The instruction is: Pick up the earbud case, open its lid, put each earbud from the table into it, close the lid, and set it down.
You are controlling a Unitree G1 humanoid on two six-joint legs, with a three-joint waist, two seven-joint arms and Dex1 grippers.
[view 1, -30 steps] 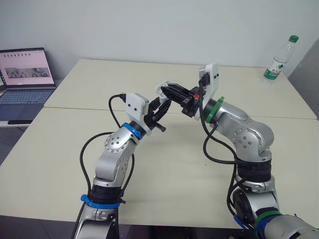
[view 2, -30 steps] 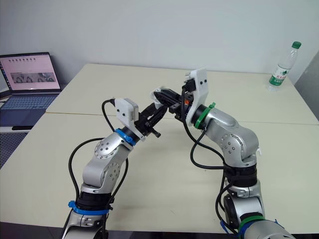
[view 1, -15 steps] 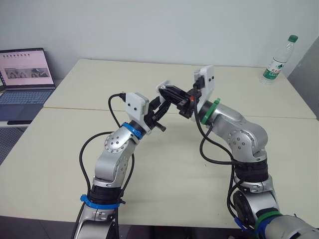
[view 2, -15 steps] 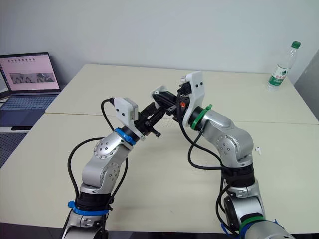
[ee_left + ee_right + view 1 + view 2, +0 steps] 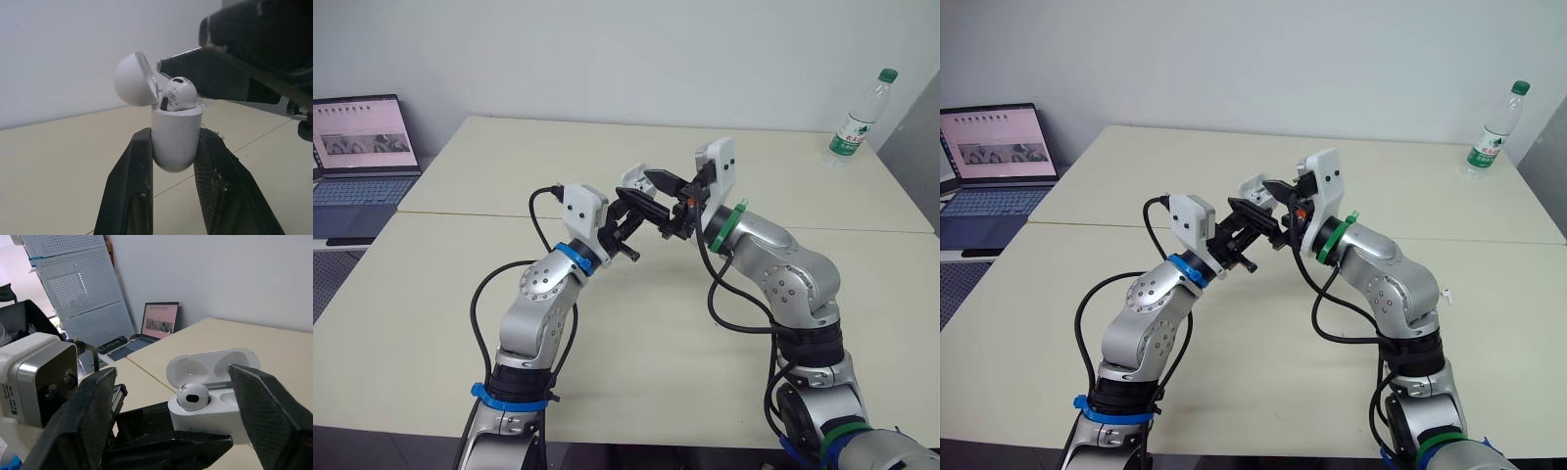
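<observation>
We observe the left gripper [image 5: 175, 134] raised above the worktop [image 5: 656, 372], near the middle of the scene and level with the seam between its two panels. Its two black fingers [image 5: 132, 186] pinch the earbud case [image 5: 176, 142] by the lower body, one finger on each side, so the case is held in the air and is well clear of the worktop. The lid [image 5: 132, 78] is hinged fully open and leans back from the case mouth. One earbud [image 5: 177, 95] sits in a socket of the case with its rounded white head standing above the rim. In the right wrist view the second socket beside it shows as an open hollow. The right gripper [image 5: 172, 373] faces the left gripper from the right, just beside the case. Its fingers [image 5: 266, 416] are spread wide and grip nothing, and the open case shows between them in the right wrist view. In the left wrist view the tip of one right finger lies just beside the seated earbud and the lid hinge. We cannot tell whether it touches either. A small white item [image 5: 1446, 292] lies on the worktop just to the right of the right arm, and it is too small for us to identify. A laptop [image 5: 362, 147] with its screen lit stands at the far left, off the worktop. A clear bottle [image 5: 862, 116] with a green cap stands upright at the far right corner.
</observation>
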